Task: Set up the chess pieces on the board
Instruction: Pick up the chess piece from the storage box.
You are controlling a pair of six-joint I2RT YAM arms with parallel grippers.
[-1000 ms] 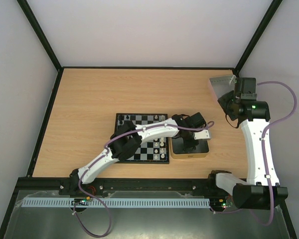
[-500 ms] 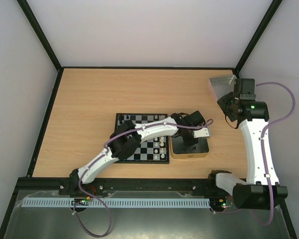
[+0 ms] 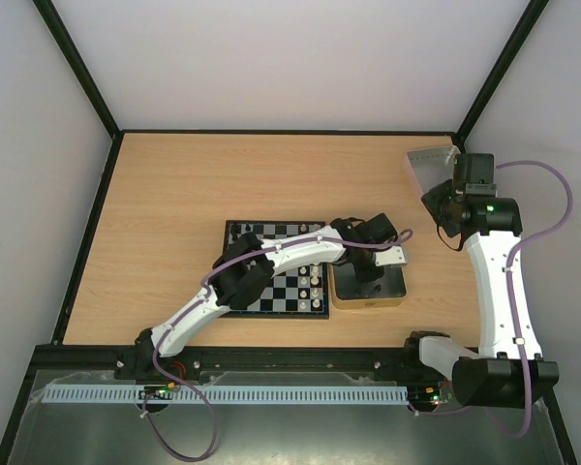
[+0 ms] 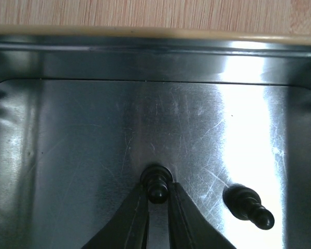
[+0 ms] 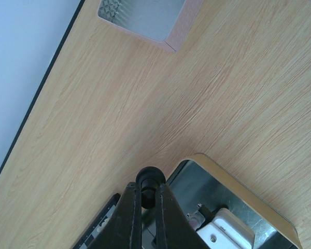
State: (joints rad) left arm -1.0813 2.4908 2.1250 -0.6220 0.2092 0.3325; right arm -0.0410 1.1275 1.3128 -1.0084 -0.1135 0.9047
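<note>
In the left wrist view my left gripper (image 4: pixel 158 190) is down inside the gold-rimmed tin (image 4: pixel 145 57), slightly open round a small black pawn (image 4: pixel 157 182) that stands on the tin's floor. A second black piece (image 4: pixel 248 206) stands upright just to the right. My right gripper (image 5: pixel 148 190) hangs high over the table, shut on another black piece (image 5: pixel 150 180). The board (image 3: pixel 226 254) lies left of the tin (image 3: pixel 342 301), with several pieces along its far row and white ones (image 3: pixel 315 282) near its right edge. My left arm covers much of the board.
A clear grey plastic tray (image 3: pixel 428 165) sits at the table's far right, also seen from the right wrist (image 5: pixel 145 15). Black frame posts and pale walls enclose the table. Bare wood stretches behind and left of the board.
My left wrist has shifted slightly within the tin, staying slightly open round the black pawn. The right arm has hardly moved and keeps its piece.
</note>
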